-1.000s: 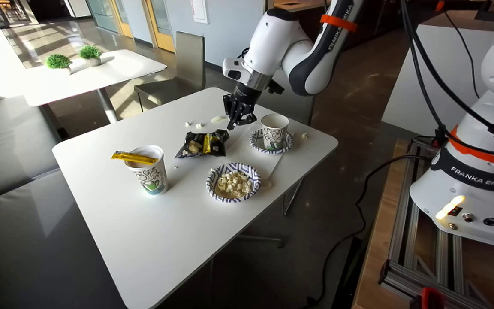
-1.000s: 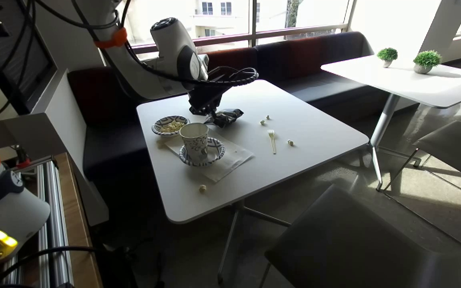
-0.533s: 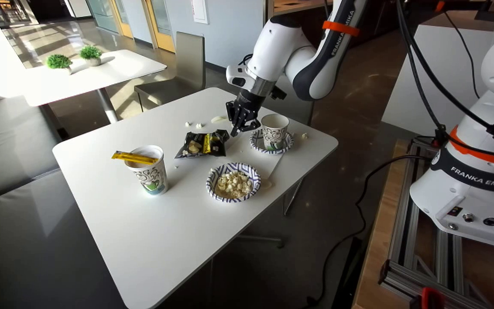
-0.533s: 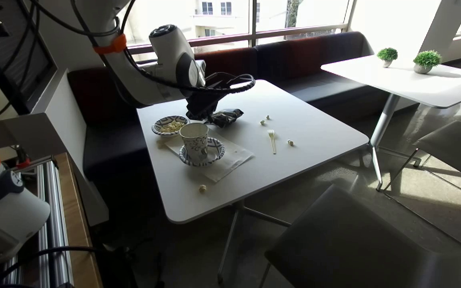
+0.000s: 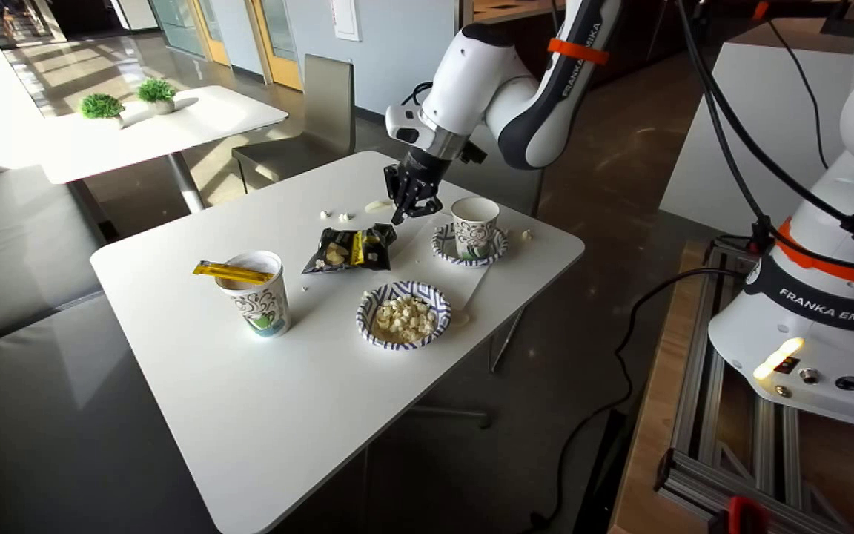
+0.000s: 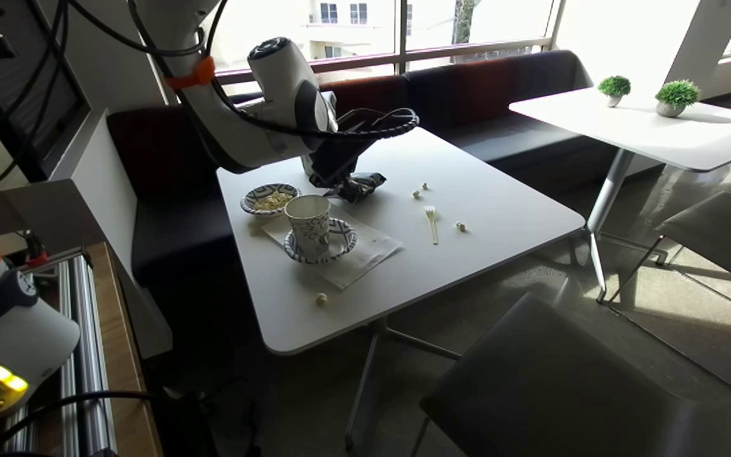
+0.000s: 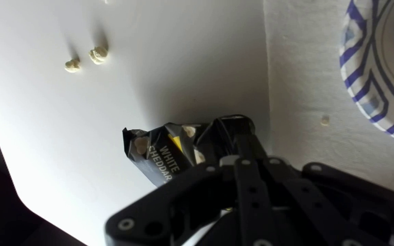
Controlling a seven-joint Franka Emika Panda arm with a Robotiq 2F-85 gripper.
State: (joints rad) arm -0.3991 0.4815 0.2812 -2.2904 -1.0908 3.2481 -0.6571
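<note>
My gripper (image 5: 399, 216) is shut with nothing seen between its fingertips. It hovers just above the table, near the right end of a black and yellow snack bag (image 5: 353, 249). In the wrist view the fingertips (image 7: 246, 138) overlap the end of the bag (image 7: 164, 159), which reads "white cheddar"; I cannot tell whether they touch. A patterned paper cup (image 5: 474, 226) stands in a blue-patterned bowl (image 5: 442, 251) beside the gripper. A similar bowl (image 5: 433, 297) holds popcorn (image 5: 403, 319). Another cup (image 5: 262, 305) has a yellow packet (image 5: 233, 272) across its rim.
A napkin (image 6: 365, 261) lies under the cup's bowl on the white table (image 5: 197, 386). A pale fork (image 6: 431, 225) and loose popcorn (image 7: 98, 55) lie beyond the bag. A chair (image 6: 549, 381) and a bench (image 5: 27, 415) flank the table.
My gripper shifted slightly toward the cup in its bowl and lower, then moved back, ending slightly to the side of and below where it was a second ago. The bag, cups and bowls have not moved.
</note>
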